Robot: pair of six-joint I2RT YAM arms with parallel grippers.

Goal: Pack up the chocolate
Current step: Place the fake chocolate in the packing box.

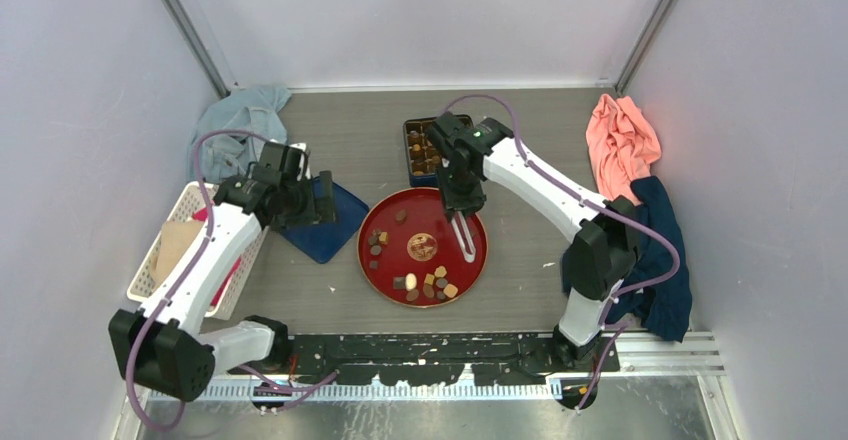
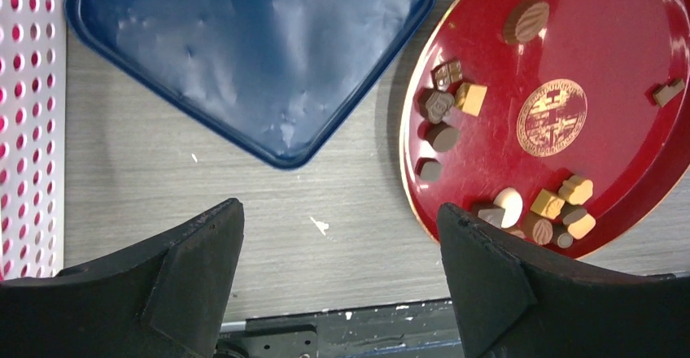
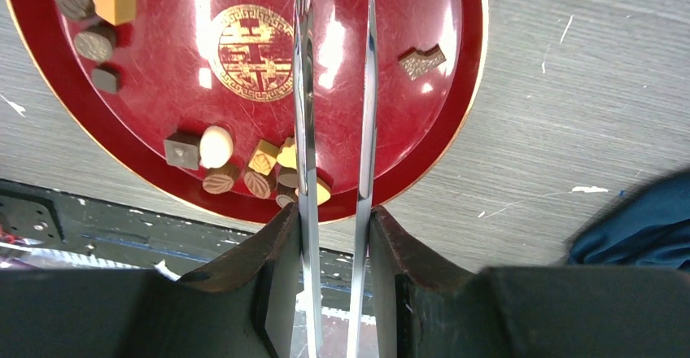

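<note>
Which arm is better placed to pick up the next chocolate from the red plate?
Right. The right hand grips metal tongs that reach over the red plate, close to the chocolates. The left hand is open and empty, off beside the blue lid.

Only one sign is found: a round gold emblem [image 3: 256, 51] printed at the middle of the red plate [image 3: 407, 122]. Within its ringed border a symmetrical, character-like figure is drawn, built of bars and small squares mirrored left and right. Whether it is a written character cannot be settled. Ribs and patterns are pressed into the chocolate [image 3: 259, 184], but no lettering, brand or number can be read.
</note>
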